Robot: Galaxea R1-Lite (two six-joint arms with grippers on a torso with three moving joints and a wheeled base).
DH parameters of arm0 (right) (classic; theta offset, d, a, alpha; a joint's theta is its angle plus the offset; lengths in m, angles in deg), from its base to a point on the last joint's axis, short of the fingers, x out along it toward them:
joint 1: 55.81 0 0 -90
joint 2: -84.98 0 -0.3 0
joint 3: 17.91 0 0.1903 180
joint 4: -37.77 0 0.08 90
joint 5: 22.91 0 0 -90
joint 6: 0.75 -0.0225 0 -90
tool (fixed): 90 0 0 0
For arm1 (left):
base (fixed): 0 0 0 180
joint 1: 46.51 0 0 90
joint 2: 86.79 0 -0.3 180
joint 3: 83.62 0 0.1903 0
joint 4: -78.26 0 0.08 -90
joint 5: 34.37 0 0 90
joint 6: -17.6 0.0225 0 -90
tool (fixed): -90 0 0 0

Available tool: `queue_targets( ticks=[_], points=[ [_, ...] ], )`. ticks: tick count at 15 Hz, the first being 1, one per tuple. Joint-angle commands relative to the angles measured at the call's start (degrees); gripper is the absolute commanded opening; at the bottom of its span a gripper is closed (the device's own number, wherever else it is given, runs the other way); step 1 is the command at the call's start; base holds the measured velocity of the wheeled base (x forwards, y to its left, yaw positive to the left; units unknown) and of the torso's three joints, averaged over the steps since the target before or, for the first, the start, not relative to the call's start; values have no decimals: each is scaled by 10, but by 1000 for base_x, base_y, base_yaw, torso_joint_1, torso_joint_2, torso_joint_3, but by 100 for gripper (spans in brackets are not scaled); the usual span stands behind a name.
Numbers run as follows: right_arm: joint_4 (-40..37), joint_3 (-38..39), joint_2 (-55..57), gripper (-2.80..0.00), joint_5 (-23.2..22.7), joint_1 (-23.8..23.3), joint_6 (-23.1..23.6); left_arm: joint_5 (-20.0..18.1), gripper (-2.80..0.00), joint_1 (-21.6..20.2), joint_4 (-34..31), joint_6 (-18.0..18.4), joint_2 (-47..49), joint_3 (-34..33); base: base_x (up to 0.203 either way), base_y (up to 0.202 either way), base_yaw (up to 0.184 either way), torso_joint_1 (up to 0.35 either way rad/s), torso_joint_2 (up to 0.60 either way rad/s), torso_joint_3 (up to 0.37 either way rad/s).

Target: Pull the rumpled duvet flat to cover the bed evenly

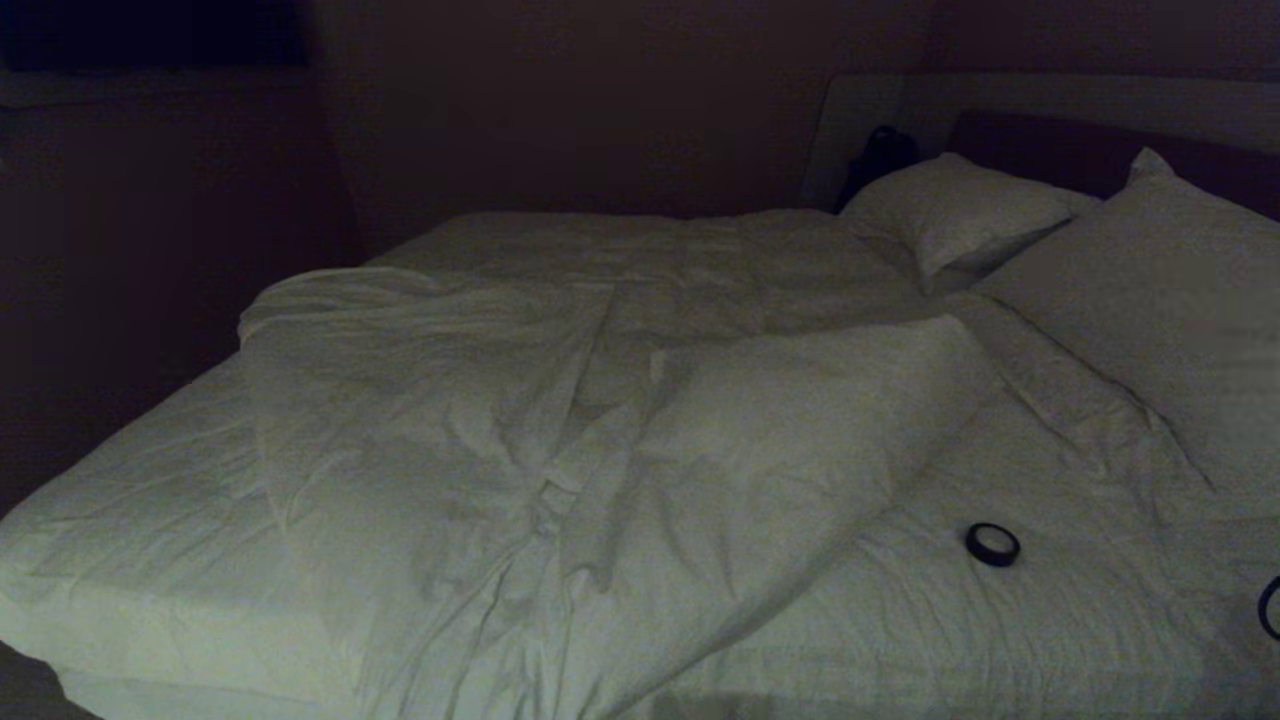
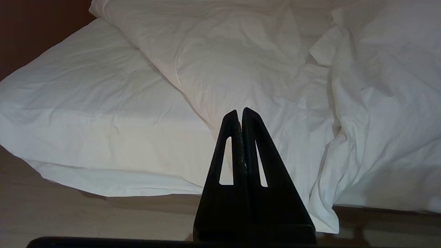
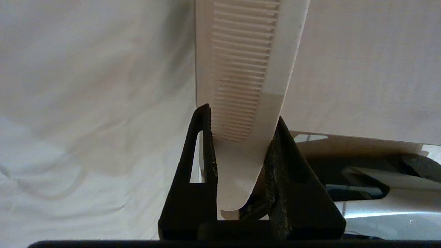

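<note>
The duvet [image 1: 560, 420] lies bunched and creased across the middle of the bed [image 1: 130, 540], leaving bare sheet toward the foot and beside the pillows [image 1: 1150, 300], where a small dark ring [image 1: 992, 544] rests. Neither arm shows in the dim head view. The left gripper [image 2: 240, 112] is clenched on nothing near the bed's edge, and the right gripper [image 3: 241, 120] grasps a white ridged comb-like tool [image 3: 244, 69], its far end cut off.

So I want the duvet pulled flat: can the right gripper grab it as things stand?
Probably not yet. The right gripper is shut on a white comb, so its fingers are occupied. The duvet lies uncovered on the bed; dropping the comb should free the grasp.
</note>
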Motion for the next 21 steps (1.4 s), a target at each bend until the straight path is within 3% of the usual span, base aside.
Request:
queue_targets(
  ticks=[1,6,14,21],
  points=[
    [0,1,5,-280,1,-10,-2,0,-280,0,0,0,0,1,0,0,0,0,0,0],
    [0,1,11,-280,10,-32,-1,0,-280,0,0,0,0,0,0,0,0,0,0,0],
    [37,4,44,-280,78,-37,1,1,-280,0,0,0,0,1,0,0,0,0,0,0],
    [49,5,54,-280,93,-37,1,0,-280,0,0,0,0,0,0,0,0,0,0,0]
  ],
)
